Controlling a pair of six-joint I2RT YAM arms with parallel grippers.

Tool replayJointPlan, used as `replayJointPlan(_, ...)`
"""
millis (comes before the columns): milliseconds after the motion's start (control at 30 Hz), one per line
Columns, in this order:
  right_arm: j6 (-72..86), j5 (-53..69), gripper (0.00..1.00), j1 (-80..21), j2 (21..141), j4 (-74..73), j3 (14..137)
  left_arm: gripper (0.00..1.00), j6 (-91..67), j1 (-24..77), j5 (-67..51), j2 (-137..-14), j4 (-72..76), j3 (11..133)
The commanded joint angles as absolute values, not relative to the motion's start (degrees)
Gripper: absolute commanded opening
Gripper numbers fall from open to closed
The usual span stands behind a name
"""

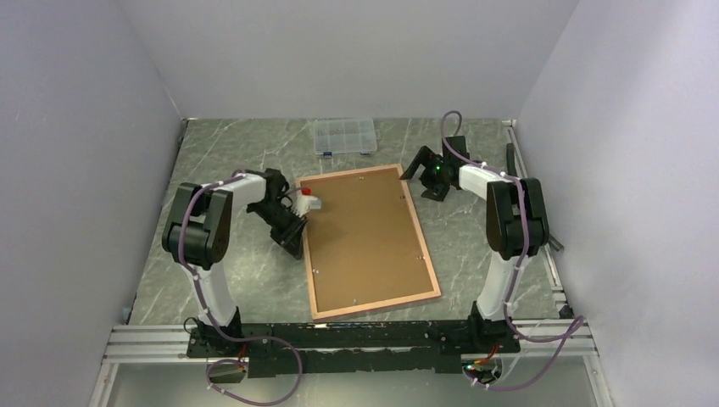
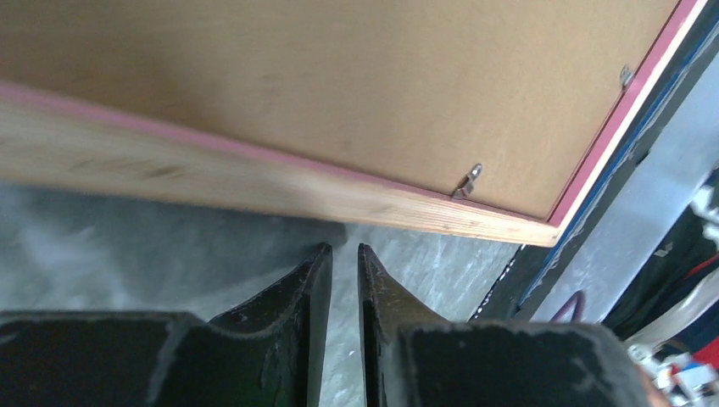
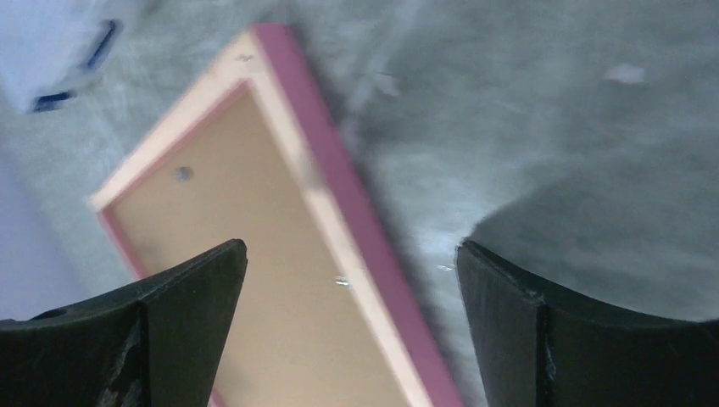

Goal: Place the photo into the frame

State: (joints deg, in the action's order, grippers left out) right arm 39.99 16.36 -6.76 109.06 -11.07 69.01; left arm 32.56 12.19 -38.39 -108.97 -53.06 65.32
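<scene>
Worktop point(image 1: 220, 153): grey marble, frame point(image 1: 365, 246) lying back-up.
Left claw point(image 2: 343, 250): barely parted, empty, beside frame's left edge.
Right claw point(image 3: 352, 250): wide open, empty.

Pink frame point(image 3: 343, 208) with pale wood back, brown backing board point(image 1: 369, 242), grey white-veined marble table point(image 1: 229, 161)

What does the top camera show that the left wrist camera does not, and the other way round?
Only the top view: the clear box, the right arm and the whole frame lying back up. Only the left wrist view: the shape of a small metal clip on the backing board, and the left gripper's narrow, empty gap. Both: the frame, the backing board and the grey table.
</scene>
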Motion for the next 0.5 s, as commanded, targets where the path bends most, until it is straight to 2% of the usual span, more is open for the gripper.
replayJointPlan(0,39.8,20.7,1.0,-9.1,113.2,-9.7,74.5,0.24,36.8,17.0,-32.9,-105.9,-52.1,63.3)
replayJointPlan(467,39.1,23.8,1.0,-24.7,123.4,-14.2,89.1,0.22,36.0,28.8,-36.1,-101.6,-54.3,60.3)
